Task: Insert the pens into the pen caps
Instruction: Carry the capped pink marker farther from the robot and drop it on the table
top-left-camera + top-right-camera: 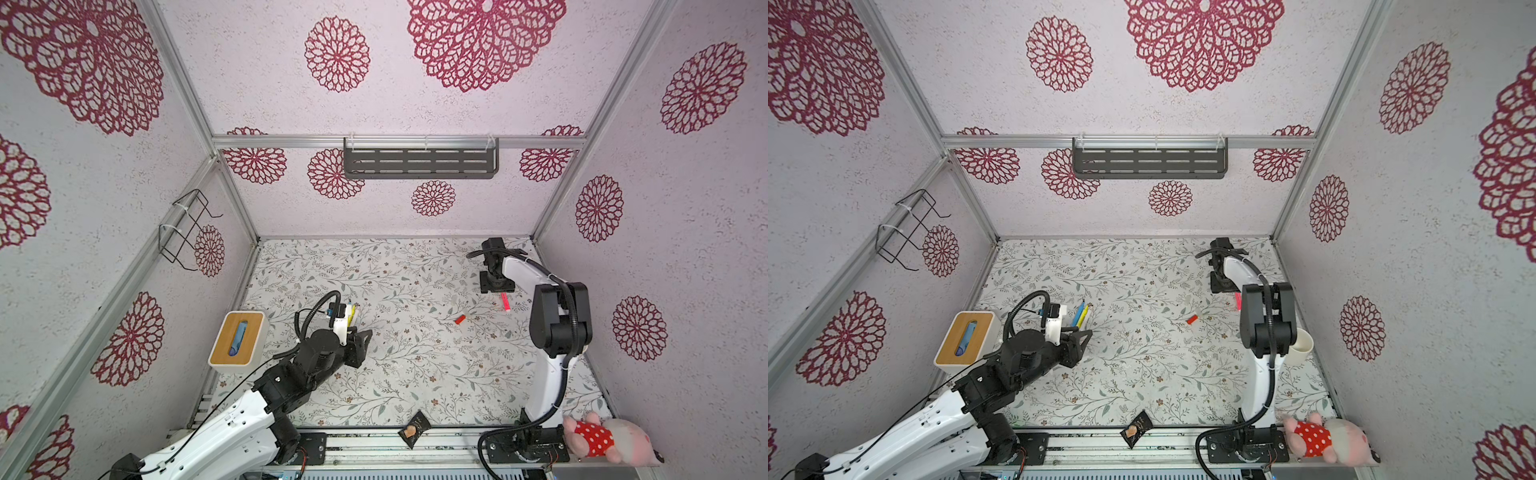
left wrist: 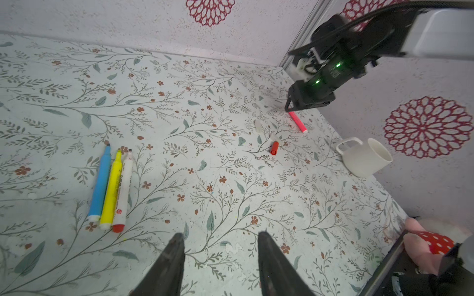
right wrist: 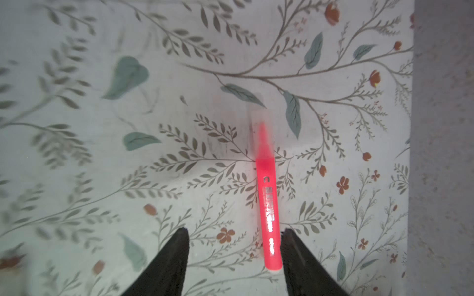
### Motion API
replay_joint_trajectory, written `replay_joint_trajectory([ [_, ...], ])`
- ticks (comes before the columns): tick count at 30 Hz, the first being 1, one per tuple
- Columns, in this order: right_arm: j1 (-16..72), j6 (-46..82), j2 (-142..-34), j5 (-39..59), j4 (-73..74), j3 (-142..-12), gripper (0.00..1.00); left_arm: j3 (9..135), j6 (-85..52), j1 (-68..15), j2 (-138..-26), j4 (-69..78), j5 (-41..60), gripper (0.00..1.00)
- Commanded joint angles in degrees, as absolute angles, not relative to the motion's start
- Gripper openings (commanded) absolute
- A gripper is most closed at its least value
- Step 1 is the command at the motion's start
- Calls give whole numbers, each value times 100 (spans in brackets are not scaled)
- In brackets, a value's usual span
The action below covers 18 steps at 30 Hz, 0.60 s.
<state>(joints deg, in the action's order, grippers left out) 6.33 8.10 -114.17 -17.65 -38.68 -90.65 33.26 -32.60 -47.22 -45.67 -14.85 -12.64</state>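
I see my right gripper (image 3: 235, 230) with its jaws apart over the pink pen (image 3: 268, 210), which lies flat on the tabletop (image 3: 102, 179) close beside one finger. My left gripper (image 2: 221, 234) is spread too, near the blue pen (image 2: 101, 184), yellow pen (image 2: 111, 189) and white pen (image 2: 123, 189) lying side by side. The red cap (image 2: 274, 148) lies well apart from them.

- Counter (image 2: 164, 194): pale, grey-green leaf sprigs, small rust flowers.
- Walls (image 1: 395, 104): speckled pinkish-white, crimson lace rosettes.
- Blue pen (image 2: 100, 184), yellow pen (image 2: 110, 192), white pen (image 2: 123, 192) with red end, neon-pink pen (image 3: 268, 210).
- Cap (image 2: 274, 148): red-orange.
- Mug (image 2: 364, 157): white.
- Box (image 1: 224, 345): white, wood-brown top.
- Plush toy (image 1: 594, 436): pink, red dress with white dots.
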Motion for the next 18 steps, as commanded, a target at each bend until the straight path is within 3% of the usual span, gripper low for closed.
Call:
replay_joint_trajectory([
  [1,656,935,-10498,-1246,-3668,-9032,61,3703,-3235,-4772,-4990,-1860,-1486,49],
  [18,334,1443,-8966,-805,-3408,-7688,64,4566,-3463,-4145,-6565,-2464,-1325,48],
])
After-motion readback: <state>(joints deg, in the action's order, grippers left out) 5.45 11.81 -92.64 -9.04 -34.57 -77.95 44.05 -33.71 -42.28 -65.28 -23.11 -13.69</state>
